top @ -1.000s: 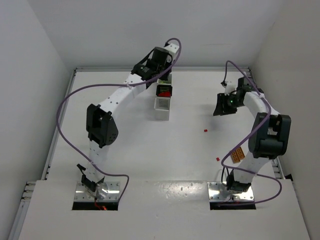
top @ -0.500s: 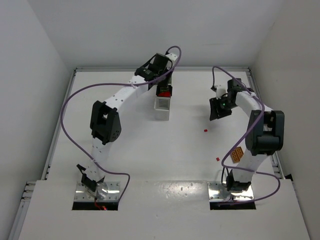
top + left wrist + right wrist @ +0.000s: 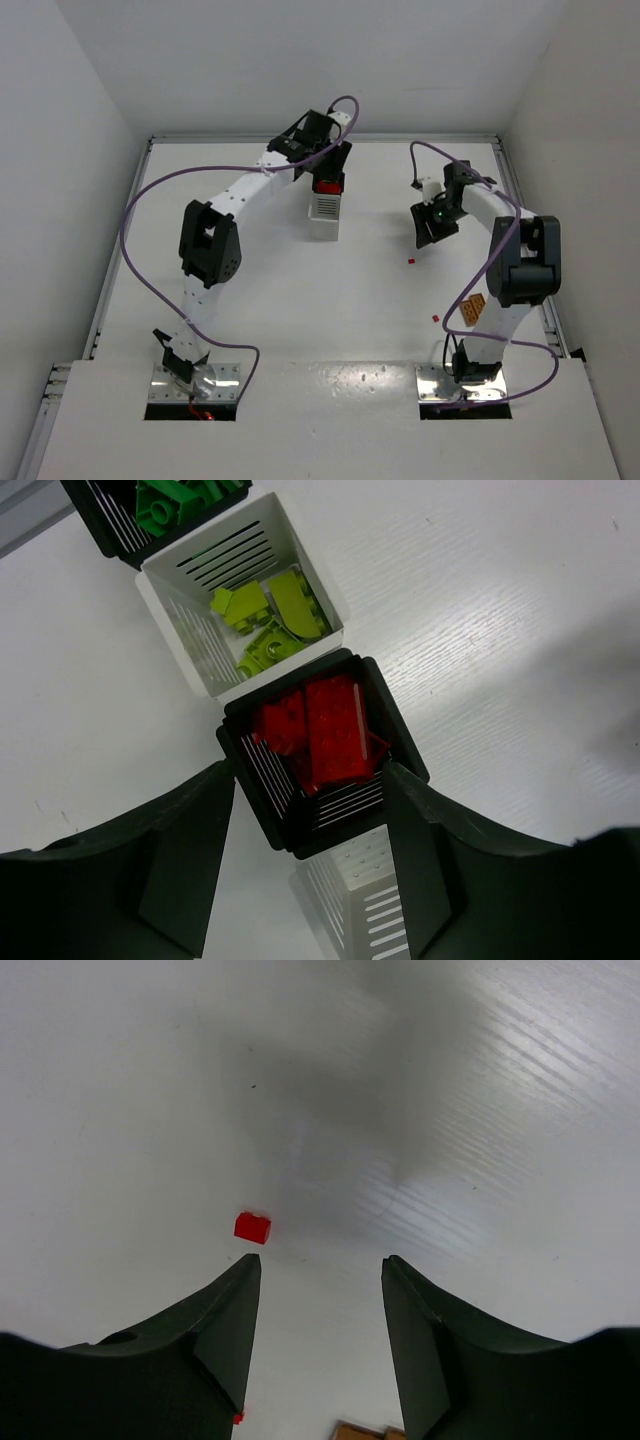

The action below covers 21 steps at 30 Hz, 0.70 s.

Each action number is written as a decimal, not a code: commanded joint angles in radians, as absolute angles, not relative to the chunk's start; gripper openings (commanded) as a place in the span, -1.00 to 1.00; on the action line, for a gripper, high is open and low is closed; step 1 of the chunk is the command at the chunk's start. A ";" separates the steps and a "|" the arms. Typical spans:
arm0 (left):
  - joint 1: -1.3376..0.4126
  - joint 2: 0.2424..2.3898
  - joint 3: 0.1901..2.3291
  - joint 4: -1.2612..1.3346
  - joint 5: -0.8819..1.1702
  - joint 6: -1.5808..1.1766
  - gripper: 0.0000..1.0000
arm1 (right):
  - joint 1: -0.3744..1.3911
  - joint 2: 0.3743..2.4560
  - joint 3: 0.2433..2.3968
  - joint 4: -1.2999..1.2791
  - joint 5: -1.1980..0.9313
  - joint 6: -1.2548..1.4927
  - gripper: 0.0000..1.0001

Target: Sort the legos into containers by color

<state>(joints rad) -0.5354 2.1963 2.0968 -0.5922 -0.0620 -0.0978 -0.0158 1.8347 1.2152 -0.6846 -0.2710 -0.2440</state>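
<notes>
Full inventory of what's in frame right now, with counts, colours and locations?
containers: 4, black and white alternating, in a row at the far centre of the table
green legos: several, green, in the end black container
yellow-green legos: several, yellow-green, in the white container beside it
red legos: several, red, in the next black container; contents of the last white one are unclear
loose red legos: 2, red, on the table right of centre, the nearer one
orange legos: small cluster, orange, beside the right arm
cables: 2, purple, one per arm
left hand: open, over the red container
right hand: open, empty, over bare table by a loose red lego
</notes>
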 commanded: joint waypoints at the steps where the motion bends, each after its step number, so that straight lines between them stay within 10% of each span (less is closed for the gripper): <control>1: -0.517 2.178 2.088 -0.583 -0.061 -0.107 0.33 | 0.002 1.829 1.203 -0.678 -0.247 -0.279 0.04; 21: -0.364 1.884 1.896 -0.574 -0.081 -0.144 0.33 | 0.092 1.844 1.175 -0.657 -0.247 -0.292 0.04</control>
<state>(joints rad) -0.4011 1.9579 1.9190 -0.5945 -0.0681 -0.1219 0.0723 1.8496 1.1557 -0.6605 -0.2359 -0.3111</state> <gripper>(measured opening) 0.664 0.523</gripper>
